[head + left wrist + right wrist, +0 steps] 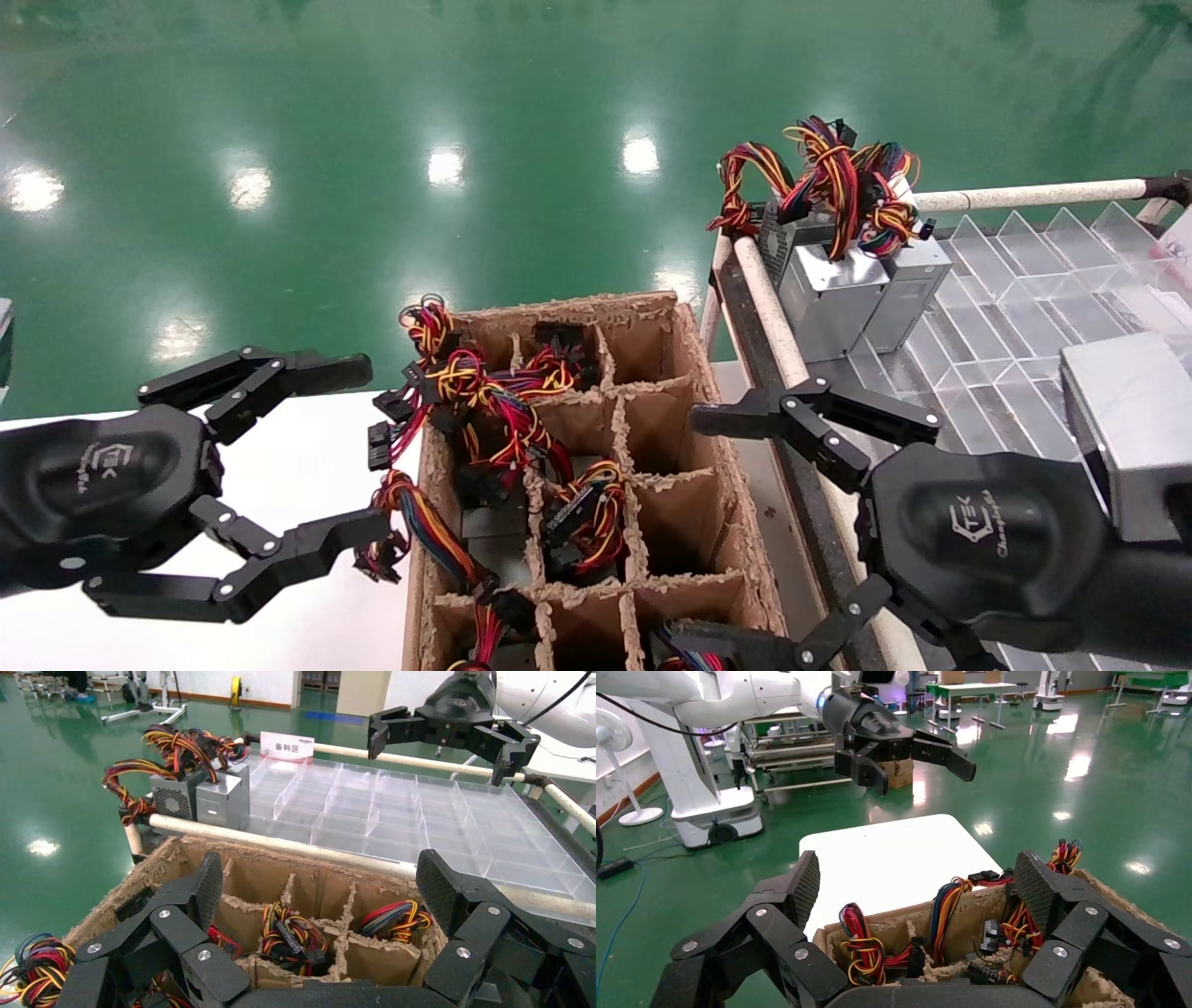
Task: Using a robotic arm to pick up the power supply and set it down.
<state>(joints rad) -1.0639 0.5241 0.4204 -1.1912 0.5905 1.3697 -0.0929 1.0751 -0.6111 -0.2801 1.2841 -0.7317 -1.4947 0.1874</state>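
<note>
Both grippers are hanging wide open and holding nothing: the left gripper (349, 457) just left of the cardboard box (717, 522), the right gripper (684, 527) over the box's right edge. By my reading the pick is not yet begun. A power supply (494, 531) is sitting down in a middle cell, wires (484, 401) spilling over it; three others (838, 289) are standing on the clear tray (1024, 280) at the far right. Next, one gripper needs lowering squarely past the wires. Only the left wrist view is showing the tray's whole label card (287, 745)
</note>
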